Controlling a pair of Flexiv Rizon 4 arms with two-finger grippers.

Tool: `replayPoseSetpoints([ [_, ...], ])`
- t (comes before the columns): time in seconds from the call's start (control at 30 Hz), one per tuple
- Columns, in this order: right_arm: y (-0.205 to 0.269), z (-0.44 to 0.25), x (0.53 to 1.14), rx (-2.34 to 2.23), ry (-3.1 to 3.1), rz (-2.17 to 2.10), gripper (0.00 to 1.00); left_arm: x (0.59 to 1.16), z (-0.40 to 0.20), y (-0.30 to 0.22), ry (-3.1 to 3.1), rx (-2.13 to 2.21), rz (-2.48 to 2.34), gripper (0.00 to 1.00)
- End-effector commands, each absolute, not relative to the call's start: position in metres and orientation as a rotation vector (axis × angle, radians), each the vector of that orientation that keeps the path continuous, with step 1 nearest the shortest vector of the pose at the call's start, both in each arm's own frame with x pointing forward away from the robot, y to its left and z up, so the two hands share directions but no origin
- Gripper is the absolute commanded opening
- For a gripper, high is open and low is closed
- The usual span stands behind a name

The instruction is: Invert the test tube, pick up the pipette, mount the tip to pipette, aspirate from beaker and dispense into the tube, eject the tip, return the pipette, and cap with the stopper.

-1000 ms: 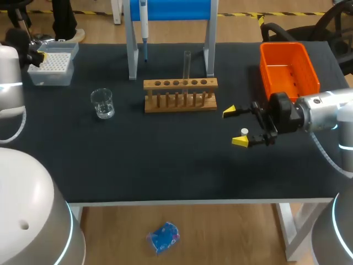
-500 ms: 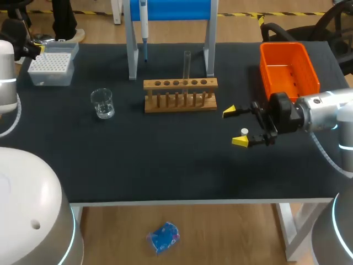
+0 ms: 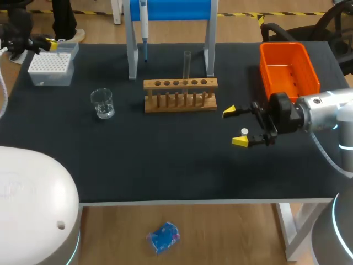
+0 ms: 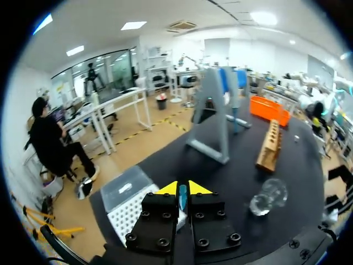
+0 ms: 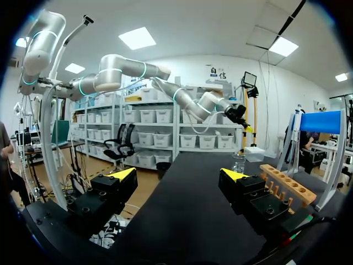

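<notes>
A clear test tube stands upright in the wooden rack. The pipette hangs on the blue stand. By the far left corner, my left gripper hovers at the tip box. In the left wrist view, this gripper is shut on a thin blue piece, seemingly a pipette tip. My right gripper stands open, right of the rack. The white stopper lies on the table by its nearer finger. The right wrist view shows nothing between its fingers.
A glass beaker stands left of the rack, also in the left wrist view. An orange bin sits at the far right, behind my right arm. The black tabletop stretches in front of the rack.
My left arm has swung back and to the left, and its gripper has shifted from the tip box's left side toward the box's far corner. The right arm has not moved.
</notes>
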State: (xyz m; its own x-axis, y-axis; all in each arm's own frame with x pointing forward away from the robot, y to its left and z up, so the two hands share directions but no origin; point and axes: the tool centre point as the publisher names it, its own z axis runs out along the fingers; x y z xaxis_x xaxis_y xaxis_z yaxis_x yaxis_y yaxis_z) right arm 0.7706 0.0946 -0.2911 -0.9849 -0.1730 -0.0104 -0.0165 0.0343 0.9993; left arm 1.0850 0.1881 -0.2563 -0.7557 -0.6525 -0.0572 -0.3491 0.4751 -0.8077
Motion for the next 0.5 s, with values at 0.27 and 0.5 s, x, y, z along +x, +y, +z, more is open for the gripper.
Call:
replayPoseSetpoints([
  [0.27,0.094,-0.291,0.770,0.200,-2.177,-2.098,1.00,0.976,-0.211,0.102,2.637,-0.512,-1.299,0.00],
  [0.5,0.094,-0.291,0.770,0.200,-2.177,-2.098,1.00,0.942,-0.221,0.042,2.667,-0.411,-1.361,0.00],
])
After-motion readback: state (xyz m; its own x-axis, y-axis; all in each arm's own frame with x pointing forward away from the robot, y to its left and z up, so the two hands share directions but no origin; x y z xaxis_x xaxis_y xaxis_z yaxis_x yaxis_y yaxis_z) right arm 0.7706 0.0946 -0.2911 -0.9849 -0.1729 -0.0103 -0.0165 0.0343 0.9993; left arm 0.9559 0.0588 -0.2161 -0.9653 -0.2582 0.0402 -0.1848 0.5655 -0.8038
